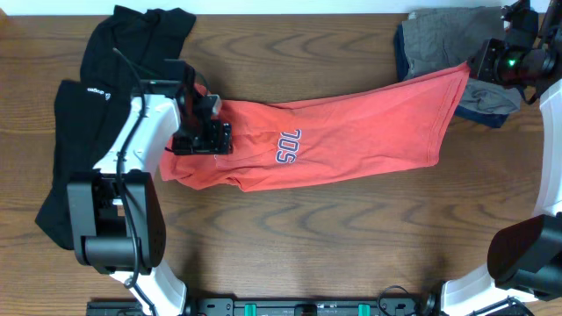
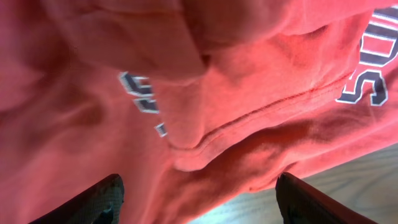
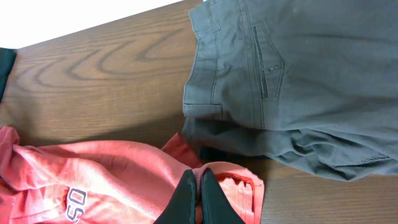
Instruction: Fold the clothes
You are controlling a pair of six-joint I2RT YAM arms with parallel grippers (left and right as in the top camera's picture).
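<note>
- Stretching across the middle of the overhead frame, the coral-red T-shirt (image 1: 351,145) lies on the surface (image 1: 307,237), its long axis left to right and rising toward the upper right.
- It looks soft, light and limp, so it is best pinched at hem corners.
- The left claw (image 1: 200,132) is released over the left end.
- The right claw (image 3: 199,194) is clenched, apparently pinching the upper-right corner.

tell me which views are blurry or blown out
Overhead: evenly lit, sharp, faint shadows on the table. Left wrist: the red T-shirt fills the frame, soft at upper left. Right wrist: top-left corner past the table edge blown out white, grey trousers crisp.
</note>
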